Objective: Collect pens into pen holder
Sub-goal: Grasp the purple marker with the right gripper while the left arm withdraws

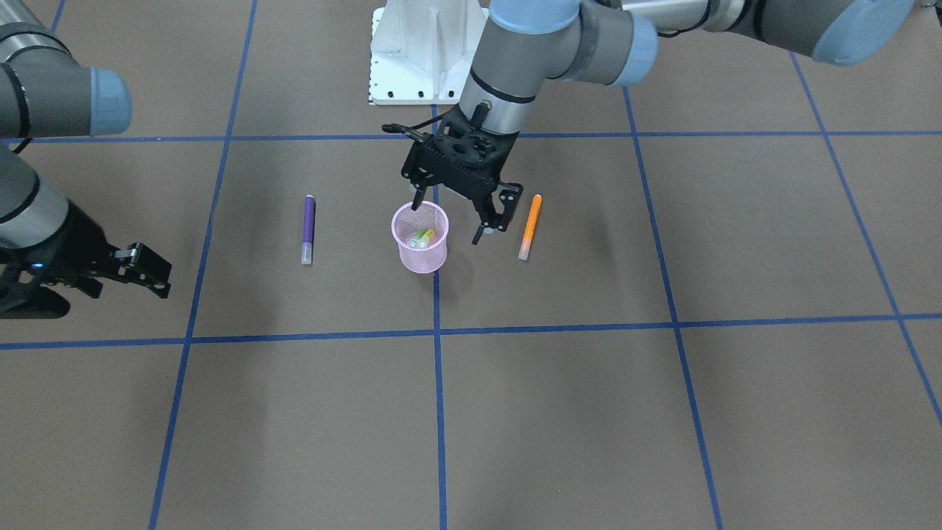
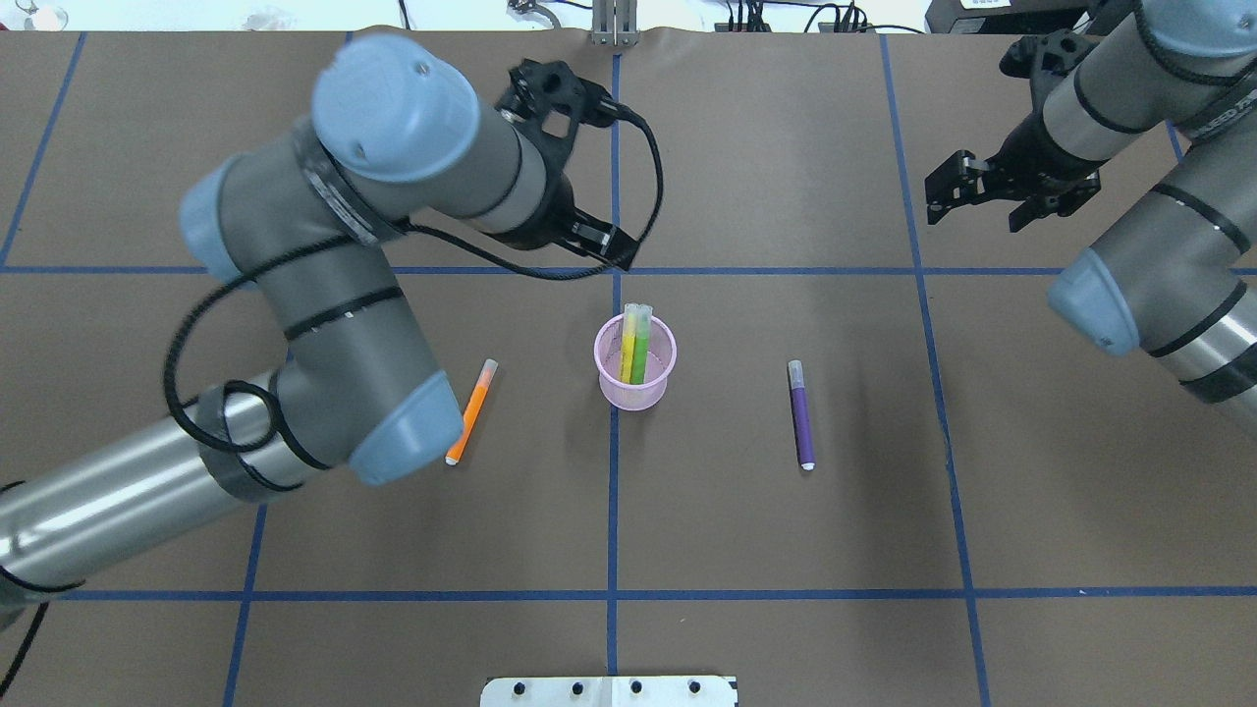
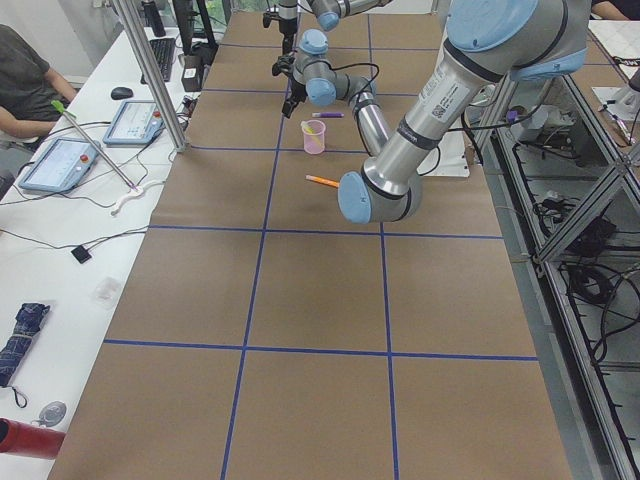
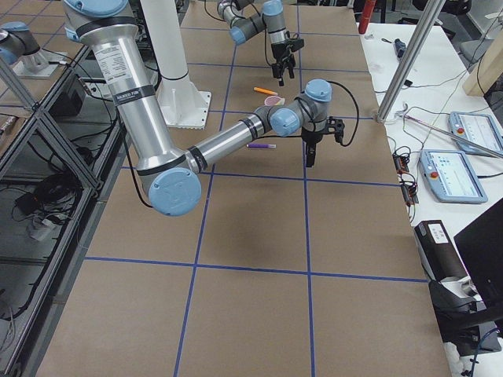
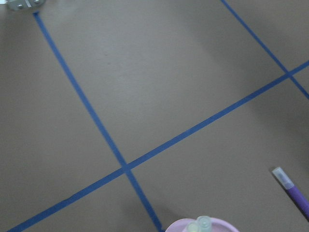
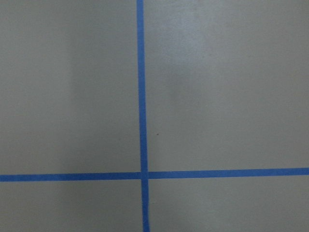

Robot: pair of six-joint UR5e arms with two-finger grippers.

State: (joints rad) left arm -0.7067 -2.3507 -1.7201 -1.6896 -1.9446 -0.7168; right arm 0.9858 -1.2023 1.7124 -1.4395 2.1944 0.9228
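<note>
The pink mesh pen holder [image 1: 420, 243] stands upright at the table's middle, also in the overhead view [image 2: 635, 388]. A yellow pen [image 2: 628, 344] and a green pen [image 2: 641, 349] stand in it, pale caps up. The orange pen [image 1: 530, 226] lies flat on the robot's left of the holder, the purple pen [image 1: 308, 228] on its right. My left gripper [image 1: 449, 219] is open and empty, well above and beside the holder's rim, toward the orange pen. My right gripper [image 2: 977, 206] is open and empty, far off at the right. The left wrist view shows the holder's rim [image 5: 224, 225] and the purple pen [image 5: 294, 191].
The robot's white base plate [image 1: 427, 51] sits behind the holder. Blue tape lines [image 1: 438, 331] grid the brown table. A side desk with tablets [image 3: 60, 165] and an operator lies beyond the table's far edge.
</note>
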